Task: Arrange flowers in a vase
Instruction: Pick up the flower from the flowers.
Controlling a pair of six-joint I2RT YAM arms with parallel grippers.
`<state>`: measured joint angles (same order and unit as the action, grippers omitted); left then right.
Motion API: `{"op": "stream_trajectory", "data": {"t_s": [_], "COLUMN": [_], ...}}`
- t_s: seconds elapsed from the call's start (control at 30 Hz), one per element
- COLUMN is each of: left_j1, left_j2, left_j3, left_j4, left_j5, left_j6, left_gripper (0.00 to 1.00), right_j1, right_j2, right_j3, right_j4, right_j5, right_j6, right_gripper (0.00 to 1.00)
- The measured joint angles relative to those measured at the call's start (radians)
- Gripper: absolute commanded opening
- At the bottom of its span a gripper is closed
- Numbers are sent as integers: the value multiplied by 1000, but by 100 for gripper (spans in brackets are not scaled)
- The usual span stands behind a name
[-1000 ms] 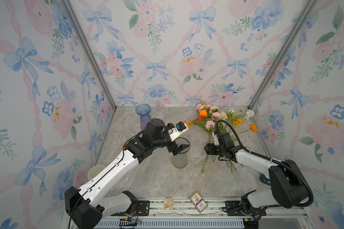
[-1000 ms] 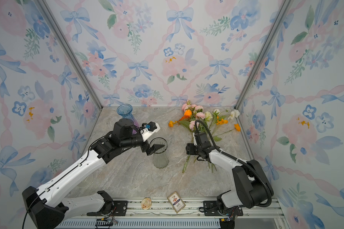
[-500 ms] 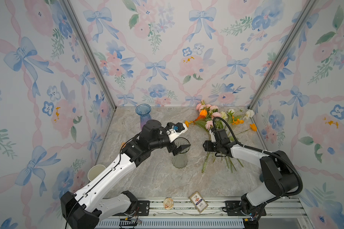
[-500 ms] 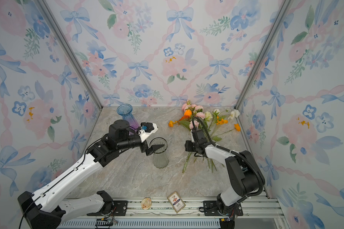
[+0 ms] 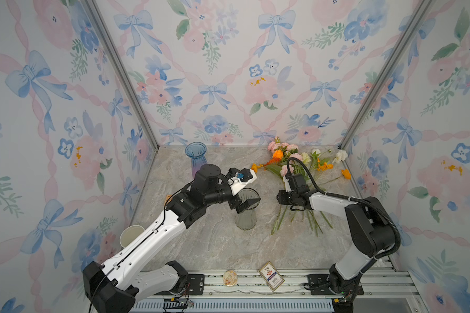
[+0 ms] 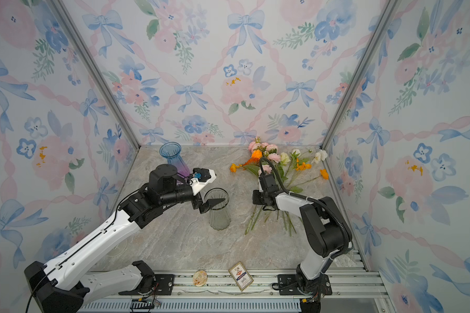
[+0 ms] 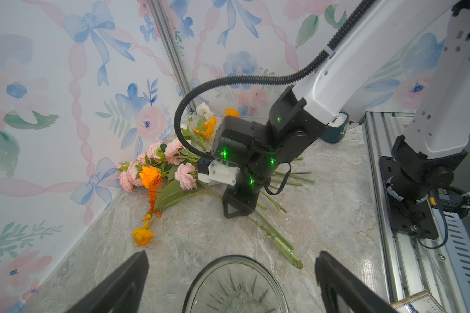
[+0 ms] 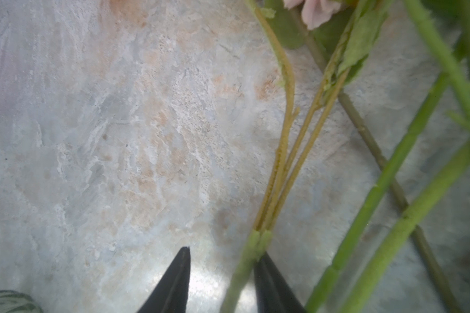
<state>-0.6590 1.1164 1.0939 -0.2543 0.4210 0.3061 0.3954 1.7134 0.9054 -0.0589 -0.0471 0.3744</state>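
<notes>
- Fingers (image 8: pixel 174 284) of the right gripper (image 8: pixel 225 252) stand partly apart with one green stem (image 8: pixel 243 263) between them. The stem lies against one fingertip, and bare table shows between it and the other, so nothing is pinched.
- That right gripper is down at the marble table (image 5: pixel 215 244), to the robot's right of the clear glass vase (image 5: pixel 245 216), among the stalks of the flowers (image 5: pixel 282 147).
- The flowers lie flat on the table to the right of the clear glass vase. Their cut ends fan toward the front rail and their blooms point toward the back wall: pink ruffled ones, orange ones, cream and white ones.
- One small orange bloom (image 5: pixel 254 166) lies at the edge of the bunch, beyond the clear glass vase toward the back wall.
- The clear glass vase stands upright and empty in both top views.
- The left gripper (image 7: pixel 231 254) hovers over the mouth of the clear glass vase, spread wide and holding nothing. In the left wrist view its two black fingers (image 7: pixel 125 281) flank the rim, each with a gap to the glass.
- A blue vase (image 5: pixel 196 155) stands upright beyond the clear glass vase, toward the robot's left and near the back wall.
- A small card box (image 5: pixel 271 276) and a round disc (image 5: pixel 229 277) lie on the front rail, nearer than the clear glass vase.
- A white cup (image 5: pixel 130 237) sits by the wall, well to the left of the clear glass vase.
</notes>
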Motion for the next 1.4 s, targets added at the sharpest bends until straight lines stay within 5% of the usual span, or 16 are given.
{"op": "stream_trajectory", "data": {"t_s": [0.27, 0.47, 0.7, 1.03, 1.4], "left_j1": [-6, -9, -9, -9, -9], "left_j2": [0, -1, -2, -22, -22], "left_j3": [-6, -11, -17, -25, -28], "left_j4": [4, 7, 7, 21, 22], "left_j5": [1, 7, 7, 7, 7], "left_j6": [5, 9, 9, 13, 16], "left_gripper": [98, 98, 98, 98, 98], "right_j1": [0, 0, -20, -274, -422], "right_j2": [14, -21, -243, -344, -447], "right_j3": [18, 13, 31, 79, 103], "right_j4": [-12, -40, -122, -177, -147], "right_j5": [6, -7, -134, -509, -685], "right_j6": [0, -1, -23, 54, 128], "right_gripper": [0, 0, 0, 0, 0]}}
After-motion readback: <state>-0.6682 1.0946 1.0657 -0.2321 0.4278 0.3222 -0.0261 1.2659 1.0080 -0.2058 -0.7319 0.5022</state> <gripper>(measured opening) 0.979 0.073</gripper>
